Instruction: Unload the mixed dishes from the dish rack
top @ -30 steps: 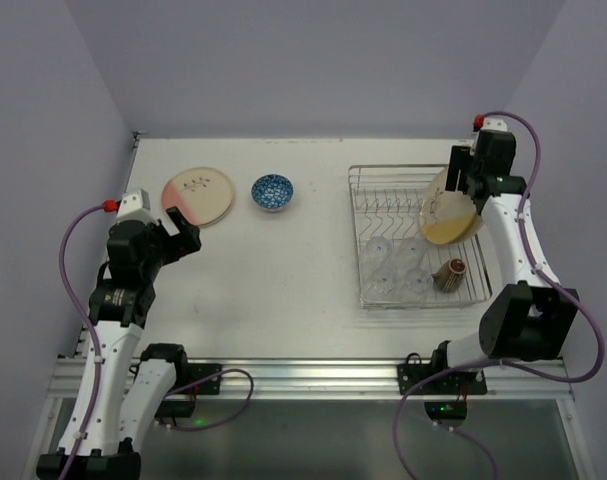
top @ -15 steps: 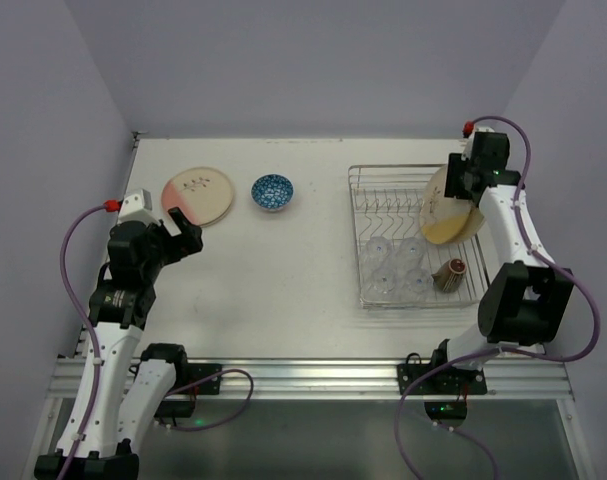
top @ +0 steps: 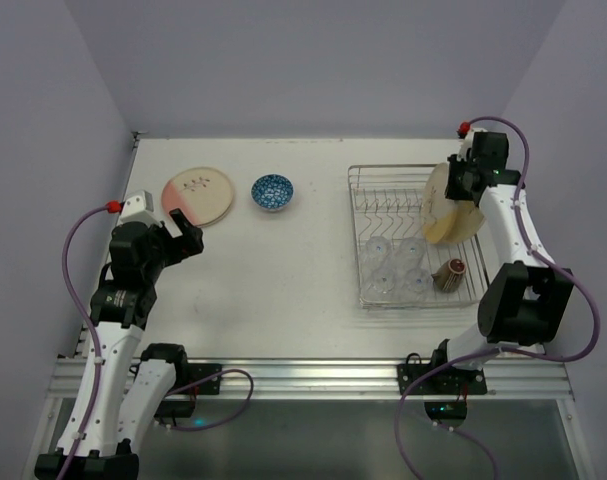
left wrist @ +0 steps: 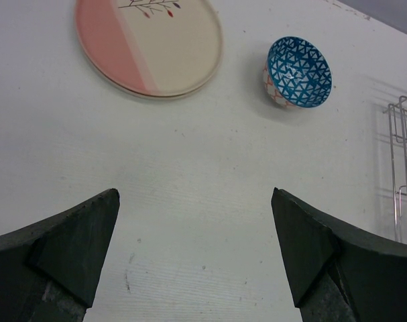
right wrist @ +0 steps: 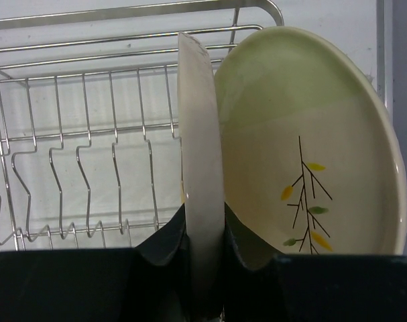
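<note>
The dish rack point(top: 393, 168) stands at the right of the table. Two cream plates lean upright in its far right part. My right gripper point(top: 461, 186) is shut on the rim of the nearer plate point(right wrist: 200, 134), seen edge-on between the fingers point(right wrist: 168, 241). A second plate point(right wrist: 304, 134) with a branch drawing leans just behind it. Several clear glasses point(top: 393, 268) and a dark cup point(top: 450, 273) sit in the rack's near part. On the table at the left lie a pink-and-cream plate point(top: 197, 195) and a blue-patterned bowl point(top: 272, 191). My left gripper point(top: 183, 238) hangs open above the table, nothing in it.
In the left wrist view the pink-and-cream plate point(left wrist: 149, 43) and the bowl point(left wrist: 298, 72) lie ahead of the open left gripper point(left wrist: 194, 201), with the rack's edge point(left wrist: 404, 168) at far right. Rows of upright tines point(right wrist: 76, 168) stand left of the gripped plate.
The right gripper has shut on the plate's rim and the plate now stands more upright. The left arm has not moved.
</note>
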`<action>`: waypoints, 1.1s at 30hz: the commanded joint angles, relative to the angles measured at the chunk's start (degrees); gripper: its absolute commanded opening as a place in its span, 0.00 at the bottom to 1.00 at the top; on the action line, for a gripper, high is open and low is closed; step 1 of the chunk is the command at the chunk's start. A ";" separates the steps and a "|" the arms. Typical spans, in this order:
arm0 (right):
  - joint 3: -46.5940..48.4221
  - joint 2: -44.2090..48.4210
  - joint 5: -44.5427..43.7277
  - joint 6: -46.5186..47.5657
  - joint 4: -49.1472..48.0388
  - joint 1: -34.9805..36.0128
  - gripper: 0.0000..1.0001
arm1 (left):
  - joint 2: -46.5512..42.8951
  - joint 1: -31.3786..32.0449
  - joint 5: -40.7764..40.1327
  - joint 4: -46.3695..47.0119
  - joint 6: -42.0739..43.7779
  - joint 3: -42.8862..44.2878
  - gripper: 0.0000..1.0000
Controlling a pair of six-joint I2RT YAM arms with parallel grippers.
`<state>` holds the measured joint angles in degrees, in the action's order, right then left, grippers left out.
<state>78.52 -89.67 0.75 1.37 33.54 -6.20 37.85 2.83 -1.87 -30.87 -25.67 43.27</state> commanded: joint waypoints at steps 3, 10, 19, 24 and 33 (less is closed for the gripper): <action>2.16 -0.25 2.58 -2.68 0.47 0.40 0.05 | -0.14 0.51 0.90 2.48 1.76 0.06 1.00; 6.02 1.34 3.20 -2.16 1.44 0.40 0.00 | 0.03 0.51 1.08 2.49 1.76 -0.02 1.00; 8.05 5.55 -0.49 -1.89 0.74 0.48 0.00 | 0.39 0.51 1.08 2.57 1.76 -0.02 1.00; 8.14 9.76 -3.30 -2.51 0.56 0.48 0.00 | 0.30 0.51 0.81 2.57 1.76 -0.02 1.00; 10.77 15.83 -6.99 -6.10 2.41 0.48 0.00 | -0.58 0.51 -0.42 2.40 1.50 -0.11 1.00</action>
<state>84.25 -78.85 -4.99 -1.58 40.32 -6.02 37.67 2.83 -1.76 -30.87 -25.69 43.24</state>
